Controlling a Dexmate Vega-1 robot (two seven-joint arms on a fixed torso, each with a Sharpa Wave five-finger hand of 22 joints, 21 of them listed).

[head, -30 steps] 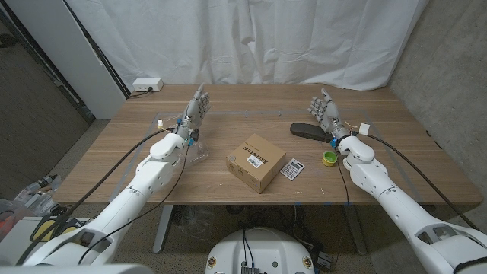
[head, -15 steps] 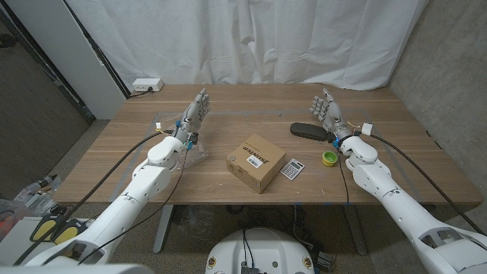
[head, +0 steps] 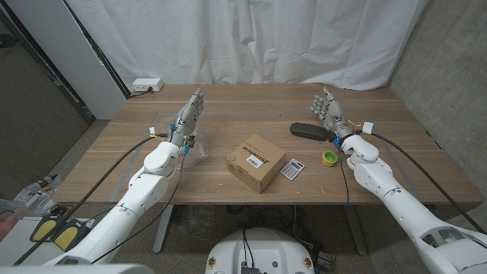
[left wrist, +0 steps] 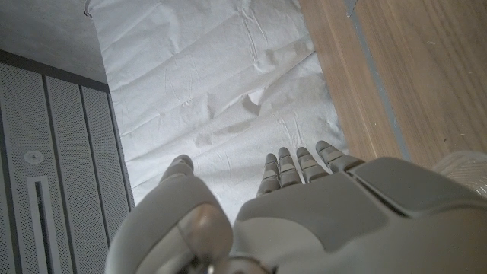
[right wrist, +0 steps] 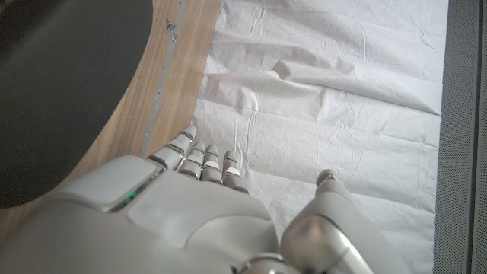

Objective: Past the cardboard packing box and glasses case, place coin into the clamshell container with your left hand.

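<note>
- the worktop (head: 228, 190) carries everything, and nothing on it suggests the job has got going, so by my reading you are at the very start.
- your left hand (head: 190, 116) is raised over the worktop's left part with its fingers straight and spread, holding nothing; the left wrist view shows the same hand (left wrist: 304, 221) with fingers extended toward the white curtain.
- your right hand (head: 326, 113) is raised over the right side, fingers apart and likewise carrying nothing; it stands just beside the glasses case and has no part in this task.
- the cardboard packing box (head: 257, 161) sits near the middle front of the worktop, between your two arms, with a label on top.
- the clamshell container (head: 195, 150) is the clear plastic piece just below your left hand, close by the wrist; i cannot tell whether its lid is up or down.
- the glasses case (head: 310, 132) lies dark and flat behind and to the right of the box.
- a calculator (head: 291, 169) lies just beside the box, and a small green roll (head: 329, 158) sits further right.
- the coin is too small to make out anywhere, so i cannot tell you where it lies; finding it, picking it up with the left hand and dropping it in the container are all left to do.
</note>
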